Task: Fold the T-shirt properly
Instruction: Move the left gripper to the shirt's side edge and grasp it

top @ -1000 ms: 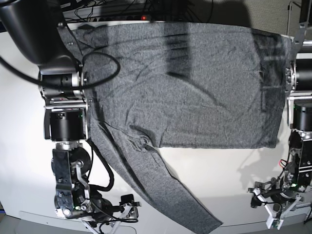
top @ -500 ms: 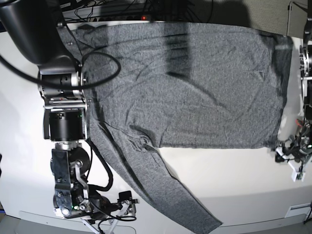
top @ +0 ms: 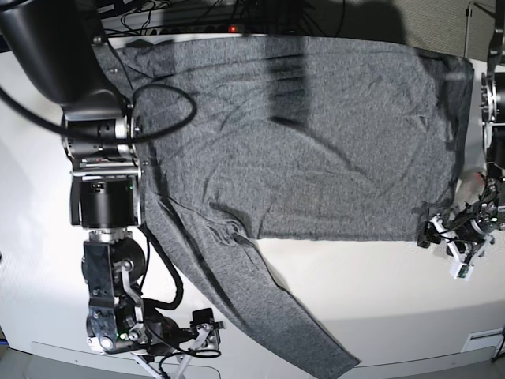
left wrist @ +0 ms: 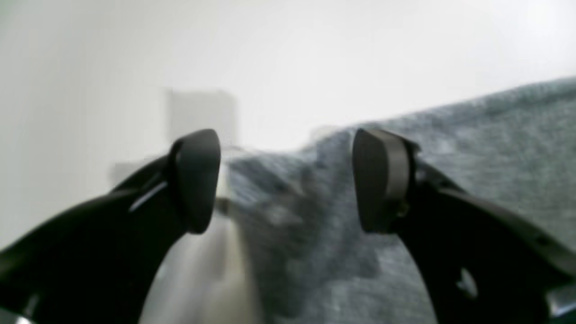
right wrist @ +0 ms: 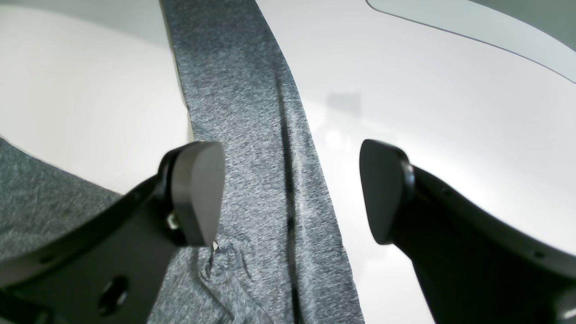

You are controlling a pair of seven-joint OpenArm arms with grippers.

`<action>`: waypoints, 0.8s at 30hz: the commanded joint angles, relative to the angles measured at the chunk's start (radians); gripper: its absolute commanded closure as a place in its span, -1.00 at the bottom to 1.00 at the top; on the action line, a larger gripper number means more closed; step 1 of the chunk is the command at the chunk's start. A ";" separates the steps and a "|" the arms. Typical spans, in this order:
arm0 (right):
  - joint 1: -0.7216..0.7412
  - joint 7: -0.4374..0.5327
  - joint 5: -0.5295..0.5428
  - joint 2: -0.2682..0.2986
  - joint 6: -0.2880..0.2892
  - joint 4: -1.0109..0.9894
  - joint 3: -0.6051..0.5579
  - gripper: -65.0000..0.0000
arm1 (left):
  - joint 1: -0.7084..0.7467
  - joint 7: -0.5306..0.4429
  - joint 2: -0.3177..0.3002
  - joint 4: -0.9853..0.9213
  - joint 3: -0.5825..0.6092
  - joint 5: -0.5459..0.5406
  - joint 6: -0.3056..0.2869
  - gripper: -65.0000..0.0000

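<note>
The heather-grey T-shirt (top: 316, 134) lies spread flat on the white table (top: 363, 292), one long sleeve (top: 276, 316) running down toward the front edge. My left gripper (top: 435, 235) sits at the lower right corner of the shirt's body. In the blurred left wrist view it is open (left wrist: 288, 180), with the shirt's corner (left wrist: 288, 243) between its fingers (left wrist: 195, 180). My right gripper (top: 209, 333) hovers near the front left, beside the sleeve. The right wrist view shows it open (right wrist: 290, 193) over the sleeve (right wrist: 243, 99), holding nothing.
Cables and a power strip with a red light (top: 233, 28) run along the table's back edge. The right arm's black body (top: 102, 158) overlaps the shirt's left side. A dark shadow (top: 288, 79) falls across the shirt's upper middle.
My left gripper has moved down and back from the front right of the table to the shirt's lower right corner. The right arm has hardly moved.
</note>
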 commanded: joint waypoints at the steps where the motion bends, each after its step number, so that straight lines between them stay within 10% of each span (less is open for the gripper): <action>1: 0.042 0.020 0.008 0.002 -0.002 0.015 0.001 -0.42 | -0.035 -0.047 -0.014 0.015 -0.002 0.031 -0.005 -0.39; 15: 0.042 0.017 0.008 0.002 -0.002 0.015 0.001 -0.42 | -0.032 -0.116 -0.029 0.015 -0.002 -0.014 -0.005 -0.39; 24: 0.041 0.004 0.008 0.002 -0.002 0.015 0.001 -0.42 | -0.029 0.068 -0.034 0.015 -0.002 -0.068 -0.002 -0.39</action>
